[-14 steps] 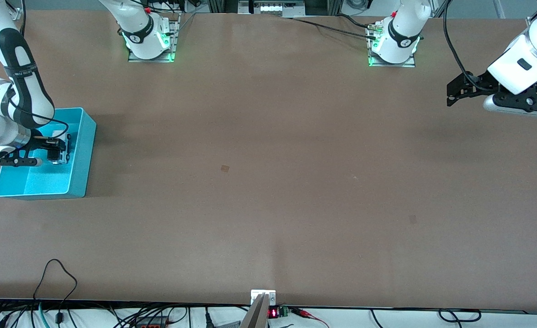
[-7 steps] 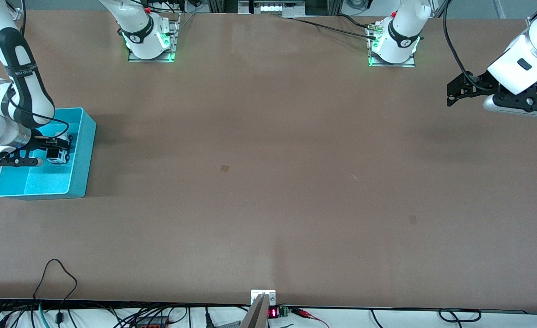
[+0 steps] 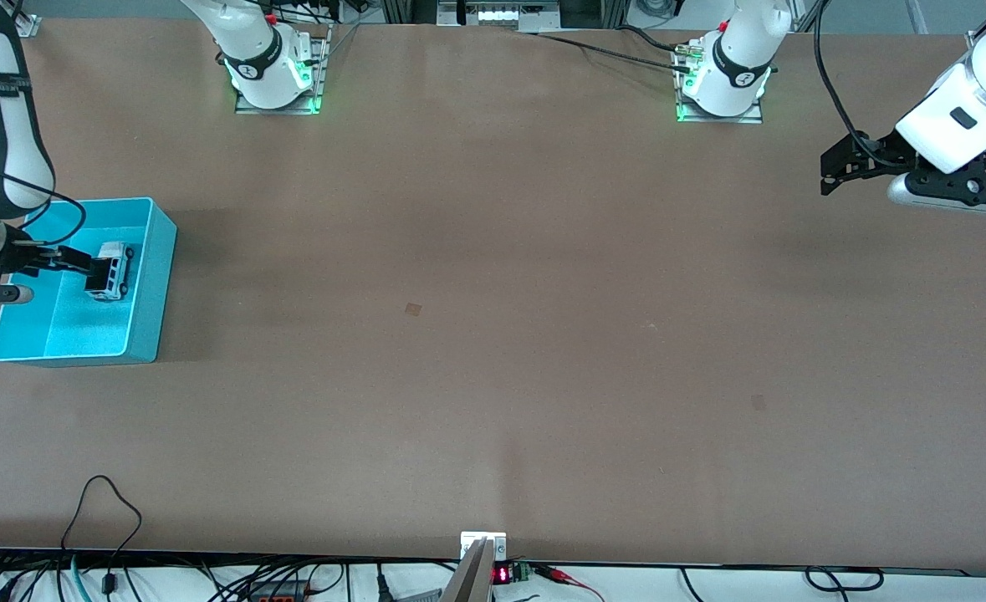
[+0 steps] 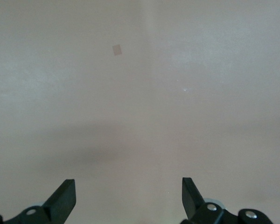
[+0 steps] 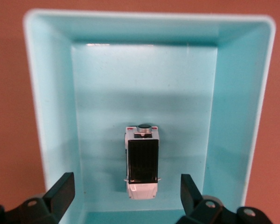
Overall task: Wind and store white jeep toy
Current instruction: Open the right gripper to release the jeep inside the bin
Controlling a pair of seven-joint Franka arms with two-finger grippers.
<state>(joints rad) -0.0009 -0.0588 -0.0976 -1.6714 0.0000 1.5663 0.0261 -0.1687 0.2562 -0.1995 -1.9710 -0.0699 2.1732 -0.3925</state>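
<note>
The white jeep toy (image 3: 112,269) (image 5: 142,161), black roof up, rests on the floor of the turquoise bin (image 3: 158,276) (image 5: 149,16), beside the bin's wall toward the table's middle. My right gripper (image 3: 94,272) (image 5: 126,183) hangs open just above the bin. Its fingers stand wide apart on either side of the jeep's end and touch nothing. My left gripper (image 3: 829,174) (image 4: 128,185) waits open over bare table at the left arm's end, holding nothing.
The bin sits at the right arm's end of the brown table. Small tan patches (image 3: 413,308) (image 3: 758,402) mark the tabletop. Both arm bases (image 3: 275,79) (image 3: 720,88) stand along the edge farthest from the camera. Cables and a small device (image 3: 484,552) line the nearest edge.
My right gripper opened and let go of the jeep, which now lies in the bin. The right hand then drew back from the jeep toward the right arm's end. The left arm stayed still.
</note>
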